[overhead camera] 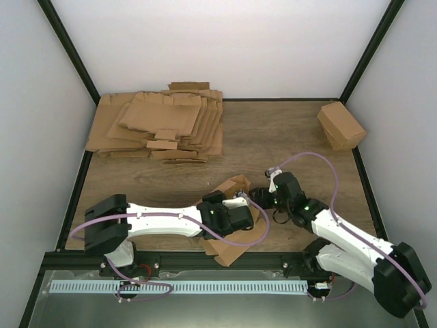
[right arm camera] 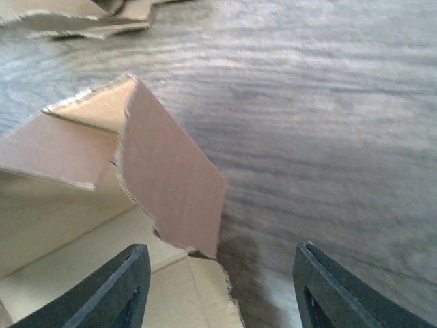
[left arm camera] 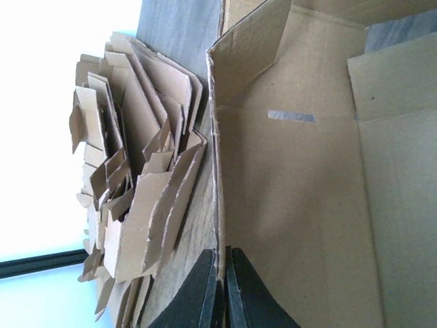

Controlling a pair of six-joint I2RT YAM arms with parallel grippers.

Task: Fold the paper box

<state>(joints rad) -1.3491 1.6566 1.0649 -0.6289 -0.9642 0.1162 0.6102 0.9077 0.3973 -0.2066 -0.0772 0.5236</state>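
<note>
The paper box point(overhead camera: 235, 205) is a brown die-cut sheet, partly raised, lying at the near middle of the table under both grippers. My left gripper point(overhead camera: 239, 213) is shut on one upright wall of it; in the left wrist view the jaws point(left arm camera: 223, 287) pinch the wall's edge, and the box point(left arm camera: 307, 205) fills the right side. My right gripper point(overhead camera: 263, 198) is open at the box's right end. In the right wrist view its fingers point(right arm camera: 218, 287) straddle a raised side flap point(right arm camera: 171, 178) without touching it.
A thick pile of flat brown sheets point(overhead camera: 160, 126) lies at the back left, also in the left wrist view point(left arm camera: 136, 198). A folded brown cuboid point(overhead camera: 340, 125) sits at the back right. Black frame posts and white walls bound the wooden table point(overhead camera: 287, 137).
</note>
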